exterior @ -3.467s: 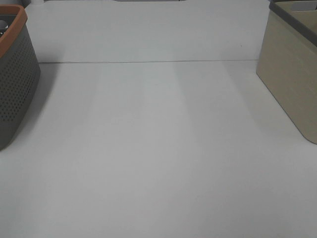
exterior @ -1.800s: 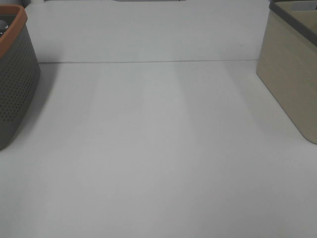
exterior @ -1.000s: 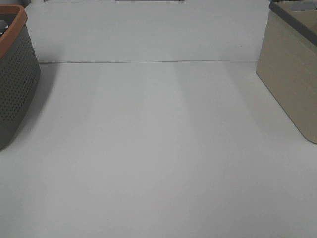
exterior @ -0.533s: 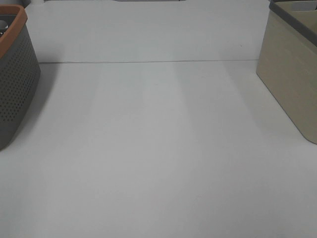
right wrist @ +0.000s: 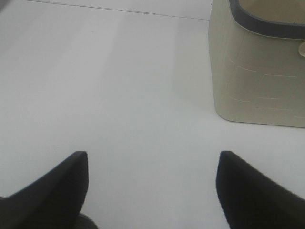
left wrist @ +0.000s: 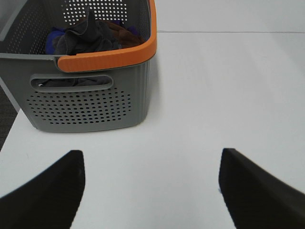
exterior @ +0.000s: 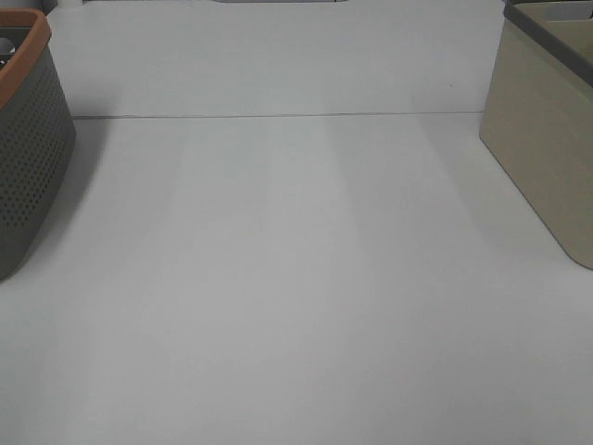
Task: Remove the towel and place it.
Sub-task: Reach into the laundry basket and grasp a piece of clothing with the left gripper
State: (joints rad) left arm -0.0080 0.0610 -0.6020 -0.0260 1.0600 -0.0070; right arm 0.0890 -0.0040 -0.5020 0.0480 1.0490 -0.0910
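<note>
White table (exterior: 296, 278), thin seam line across far part. Grey perforated basket (left wrist: 86, 107) with orange rim at left edge. Beige bin (right wrist: 252, 81) at right edge. Towel (left wrist: 82, 37) inside basket, crumpled in heap beside blue cloth (left wrist: 55, 37) and brown cloth (left wrist: 123, 31). No clear long axis; one fold peaks upward. Left gripper (left wrist: 150, 191) spread wide, holding nothing, over table facing basket. Right gripper (right wrist: 150, 191) likewise wide, holding nothing, near bin.
</note>
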